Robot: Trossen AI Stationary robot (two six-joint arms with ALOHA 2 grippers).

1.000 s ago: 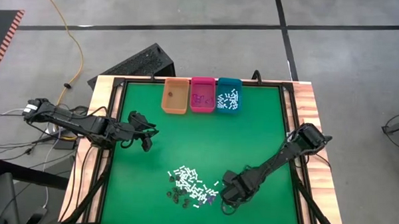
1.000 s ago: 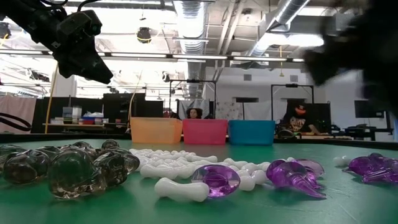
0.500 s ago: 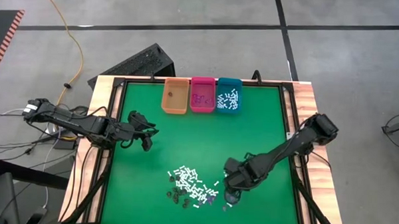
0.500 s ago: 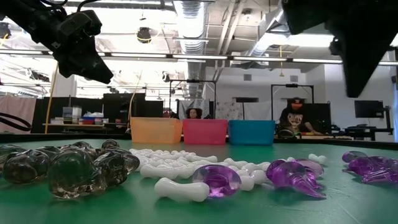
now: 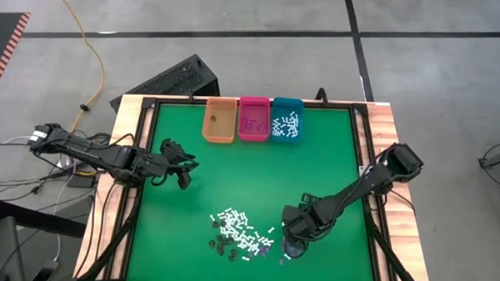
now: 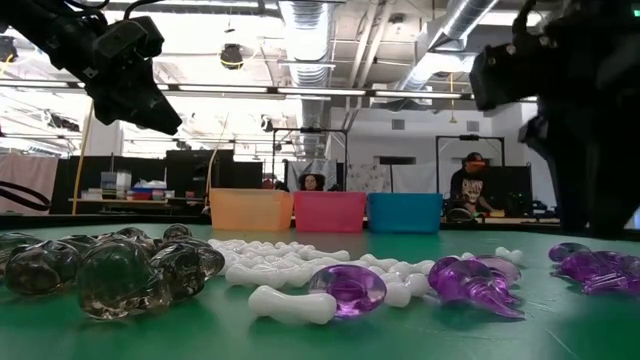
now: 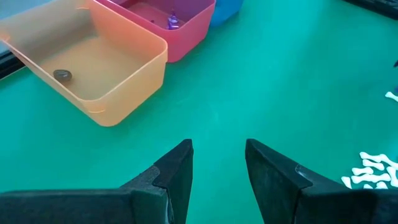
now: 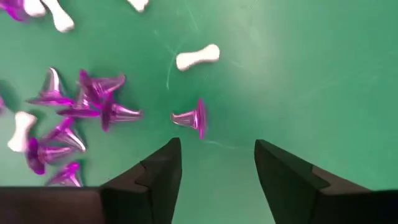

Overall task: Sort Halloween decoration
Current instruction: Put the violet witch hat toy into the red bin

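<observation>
High view: the Halloween decoration (image 5: 240, 234) lies as a loose scatter of white, purple and dark pieces near the front middle of the green surface (image 5: 333, 152); the right claw (image 5: 289, 244) sits low at the scatter's right edge, while the left claw (image 5: 180, 176) waits well apart, nearer the orange bin (image 5: 219, 122), pink bin (image 5: 253, 119) and teal bin (image 5: 286, 120) at the far edge. Right arm is clearly the nearer one. Low view: dark pieces, white sticks and purple bits fill the foreground; the right arm hangs dark above the purple ones. Left wrist view: left claw empty, fingers parted over bare green. Right wrist view: right claw wide apart, holding nothing; one purple cone piece (image 8: 191, 117) lies on its side just ahead of the gap, almost in line with the left finger's tip, its long axis running across from finger to finger, a white stick (image 8: 198, 56) beyond it. Judgement: a short forward descent with a shift to the left would bracket that piece.
</observation>
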